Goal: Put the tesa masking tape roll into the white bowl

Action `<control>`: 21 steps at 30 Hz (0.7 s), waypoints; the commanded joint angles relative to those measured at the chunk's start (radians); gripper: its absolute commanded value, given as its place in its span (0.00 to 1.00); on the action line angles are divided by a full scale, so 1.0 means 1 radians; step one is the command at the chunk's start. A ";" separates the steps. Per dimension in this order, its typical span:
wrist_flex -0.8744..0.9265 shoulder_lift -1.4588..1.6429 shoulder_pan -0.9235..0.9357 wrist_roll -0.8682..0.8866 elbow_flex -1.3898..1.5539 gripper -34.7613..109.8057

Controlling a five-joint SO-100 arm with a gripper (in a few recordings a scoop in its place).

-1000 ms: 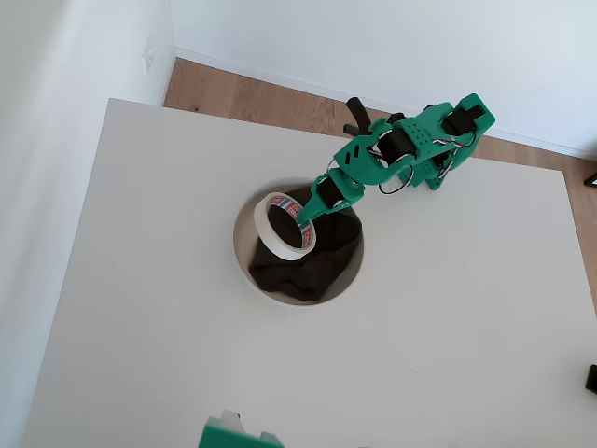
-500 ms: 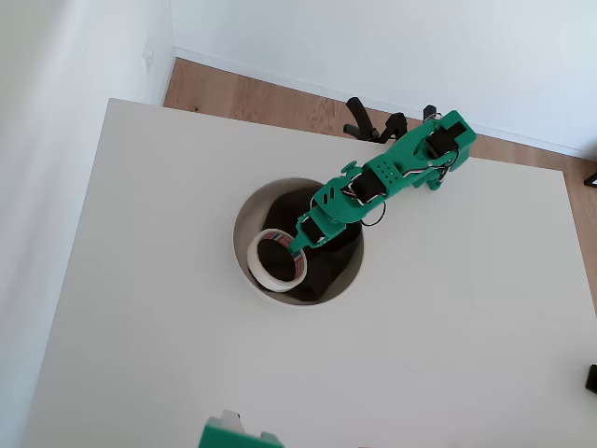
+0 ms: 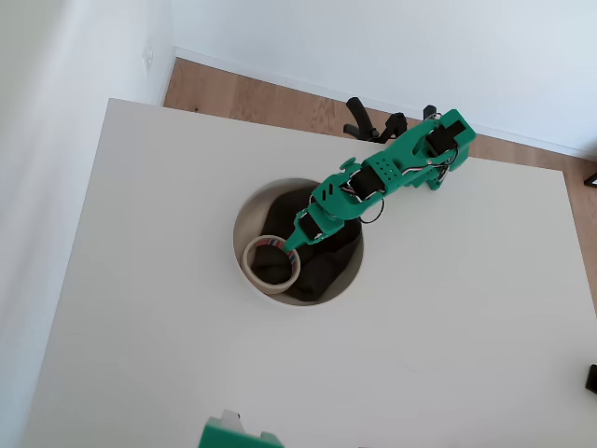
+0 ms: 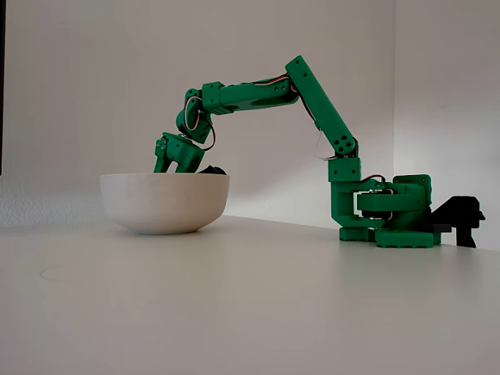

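The end effector (image 3: 291, 245) has let go of the tape roll's (image 3: 270, 264) edge, leaving it low inside the white bowl (image 3: 241, 233), the fingers still beside it.

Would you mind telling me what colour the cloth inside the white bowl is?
Dark grey-black cloth, seen best in the overhead view.

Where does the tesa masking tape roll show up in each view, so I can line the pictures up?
Overhead view: the tesa masking tape roll lies inside the white bowl, at its lower-left side, with the gripper at its upper-right edge.
Fixed view: hidden behind the white bowl's wall; the gripper dips in behind the rim.
Shared landmark: the green arm's base.
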 commanded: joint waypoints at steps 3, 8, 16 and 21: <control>0.064 0.084 0.006 0.044 -0.155 0.18; 0.198 0.132 -0.049 0.084 -0.334 0.18; 0.417 0.433 -0.310 0.066 -0.376 0.18; 0.592 0.583 -0.505 0.057 -0.371 0.18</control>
